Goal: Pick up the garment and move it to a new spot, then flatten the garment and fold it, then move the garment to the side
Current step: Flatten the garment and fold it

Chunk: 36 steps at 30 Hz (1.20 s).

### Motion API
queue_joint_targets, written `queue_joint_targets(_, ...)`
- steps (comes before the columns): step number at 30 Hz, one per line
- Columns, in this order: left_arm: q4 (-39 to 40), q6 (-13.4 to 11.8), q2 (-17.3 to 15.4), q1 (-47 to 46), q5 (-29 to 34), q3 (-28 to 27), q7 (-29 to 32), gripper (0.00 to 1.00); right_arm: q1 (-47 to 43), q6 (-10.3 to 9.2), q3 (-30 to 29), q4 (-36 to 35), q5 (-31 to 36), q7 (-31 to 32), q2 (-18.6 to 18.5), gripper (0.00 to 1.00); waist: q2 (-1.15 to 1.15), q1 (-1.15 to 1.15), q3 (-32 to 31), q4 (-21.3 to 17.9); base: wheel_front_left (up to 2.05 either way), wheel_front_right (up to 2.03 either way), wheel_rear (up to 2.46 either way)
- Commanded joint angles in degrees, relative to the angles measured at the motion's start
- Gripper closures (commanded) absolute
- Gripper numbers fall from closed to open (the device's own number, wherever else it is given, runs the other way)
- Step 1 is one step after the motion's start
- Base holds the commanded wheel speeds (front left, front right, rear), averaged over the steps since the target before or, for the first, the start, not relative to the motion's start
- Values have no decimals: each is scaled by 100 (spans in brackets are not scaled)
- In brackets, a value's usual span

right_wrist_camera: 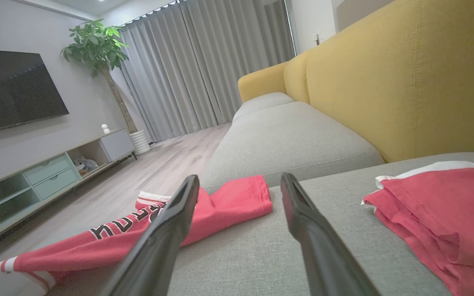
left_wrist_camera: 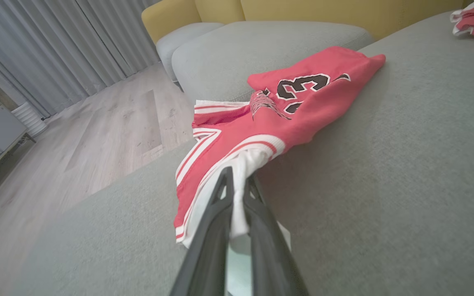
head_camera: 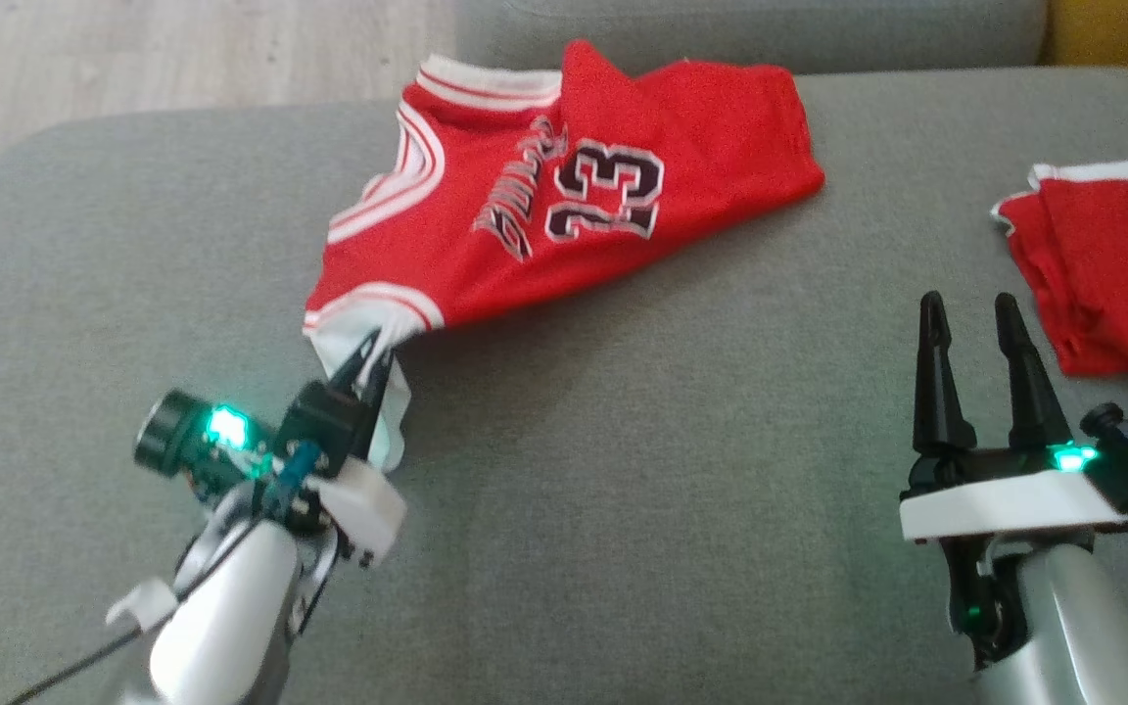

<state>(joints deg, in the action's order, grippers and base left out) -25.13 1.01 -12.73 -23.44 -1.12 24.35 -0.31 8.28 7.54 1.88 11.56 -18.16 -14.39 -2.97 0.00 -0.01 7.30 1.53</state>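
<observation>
**Red garment pinched at one corner, left arm has it**

Left gripper (head_camera: 373, 354): nearly closed, clamped on the white trim at the garment's (head_camera: 574, 196) near-left corner. The left wrist view confirms it, with white cloth sandwiched between the two dark fingers (left_wrist_camera: 212, 238) and the red body fanning away past the tips. The corner looks slightly raised off the cushion (head_camera: 642, 509), but that's hard to be sure of.

Right gripper (head_camera: 965, 305): spread wide, holding nothing, over bare grey cushion, well apart from the garment.

Where it lies: crumpled on the far-left part of the cushion, number 23 face up, far end folded over on itself. Its long axis runs diagonally from the pinched corner up and to the right, away from the robot. So the bulk sits ahead and to the right of the left gripper, and the held corner is the point nearest the robot.

My read: this is the pick-up step; flatten and fold are not yet done. With a single-corner grip, the rest will likely trail along that diagonal. Pulling along the axis should straighten it, while pulling sideways would probably bunch it. The right arm is nearer the garment's far-right end if a second grip is wanted.

Watch: a folded red pile (head_camera: 1112, 264) lies on the right, near the right gripper. The open middle of the cushion looks like the safer drop spot.
</observation>
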Motion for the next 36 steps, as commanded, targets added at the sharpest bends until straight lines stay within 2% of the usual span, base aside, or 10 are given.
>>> queue_joint_targets(1,496,-64,-246,54,-32,-158,152,100,45,-5,145,-144,-45,-61,9,0,0,1,-173,153,0,0,0)
queue_joint_targets(9,1450,-102,-495,830,-48,-29,744,100,-43,-5,182,-59,-67,-61,9,0,0,1,-392,246,0,0,0)
queue_joint_targets(17,2076,-83,-660,1354,-160,70,1267,100,-36,-5,254,-11,-120,-61,9,0,0,1,-487,155,0,0,0)
queue_joint_targets(18,2117,-86,-651,1391,-195,72,1303,55,-32,-5,262,-8,-128,-61,9,0,0,1,-486,131,0,0,0)
queue_joint_targets(19,2149,-96,-642,1418,-223,70,1339,0,-29,-5,271,-5,-136,-61,9,0,0,1,-485,103,0,0,0)
queue_joint_targets(23,2322,-276,-588,1343,-216,-23,1203,0,-19,-5,279,-7,-157,-61,9,0,0,1,-452,-23,0,0,0)
queue_joint_targets(25,2390,-515,-491,1218,-170,-144,840,0,-7,-5,283,-34,-168,-61,9,0,0,1,-392,-122,0,0,0)
queue_joint_targets(30,2403,-828,-86,1002,-420,-393,-24,0,8,-5,265,-98,-141,-61,9,0,0,1,-264,-267,0,0,0)
queue_joint_targets(33,2307,-835,102,869,-520,-376,-398,0,27,-5,257,-130,-121,-61,9,0,0,1,-143,-362,0,0,0)
queue_joint_targets(36,2124,-680,199,690,-547,-212,-516,0,75,-5,291,-160,-89,-61,9,0,0,1,15,-489,0,0,0)
